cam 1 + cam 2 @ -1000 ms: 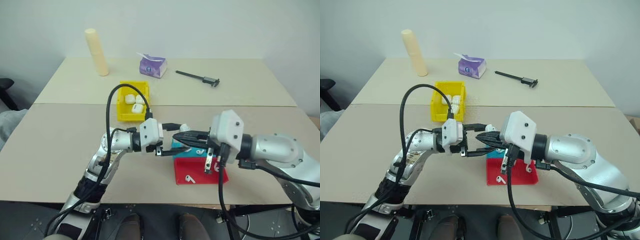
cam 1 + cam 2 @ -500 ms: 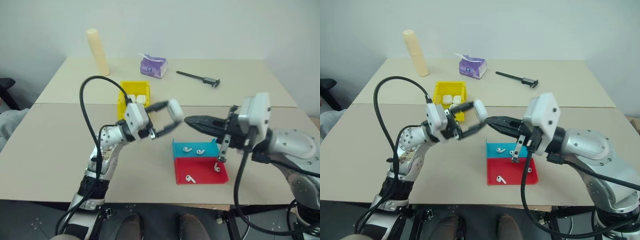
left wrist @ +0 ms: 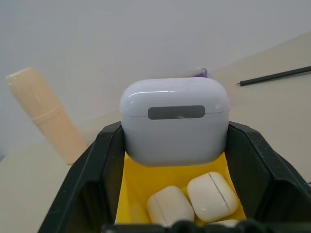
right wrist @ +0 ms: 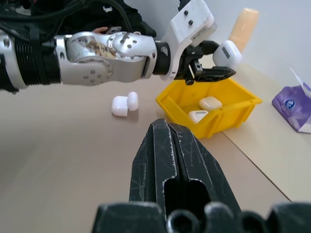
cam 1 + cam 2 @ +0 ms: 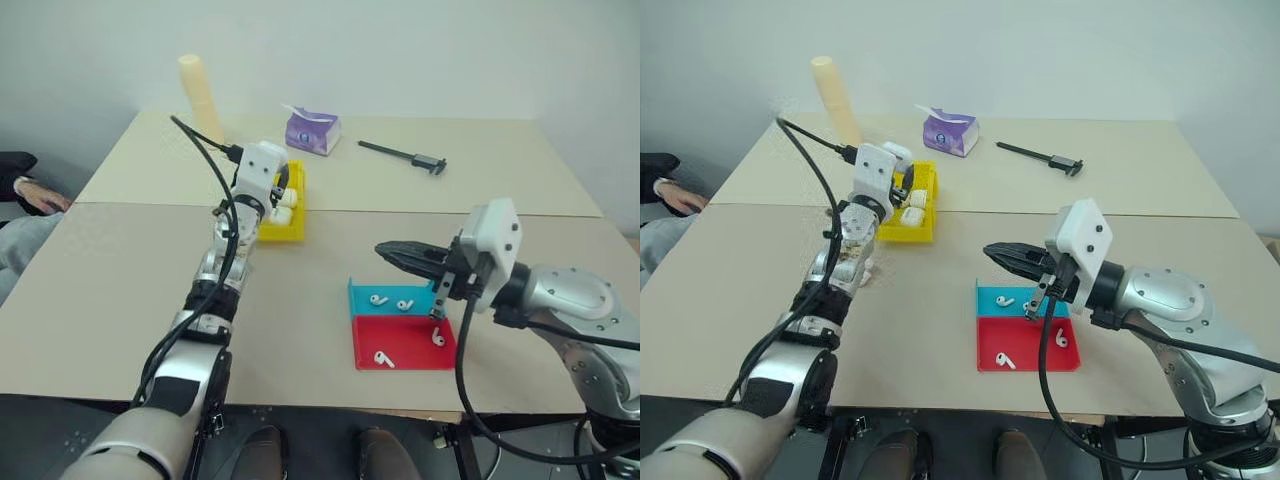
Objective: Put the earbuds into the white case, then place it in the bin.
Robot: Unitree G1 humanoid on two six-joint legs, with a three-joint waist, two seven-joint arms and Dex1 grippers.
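My left gripper [image 4: 219, 62] hangs over the yellow bin [image 5: 287, 232], shut on a closed white case [image 3: 175, 121] held between its fingertips. Below it, three more white cases [image 3: 212, 195] lie inside the bin. My right gripper [image 5: 386, 249] is shut and empty, pointing left just above the teal tray [image 5: 355, 292]. Two earbuds [image 5: 378, 298] lie in the teal tray. Two more earbuds [image 5: 383, 357] lie in the red tray [image 5: 400, 362] in front of it.
An open white case [image 4: 121, 104] lies on the table beside the bin. At the back stand a cream cylinder [image 5: 200, 95], a purple tissue pack [image 5: 311, 130] and a black caliper [image 5: 402, 154]. A person's hand [image 5: 40, 197] rests at the left edge.
My left arm has swung from the table's middle out and away to the yellow bin, carrying the white case. The right gripper has drawn back a little to the right, still shut.
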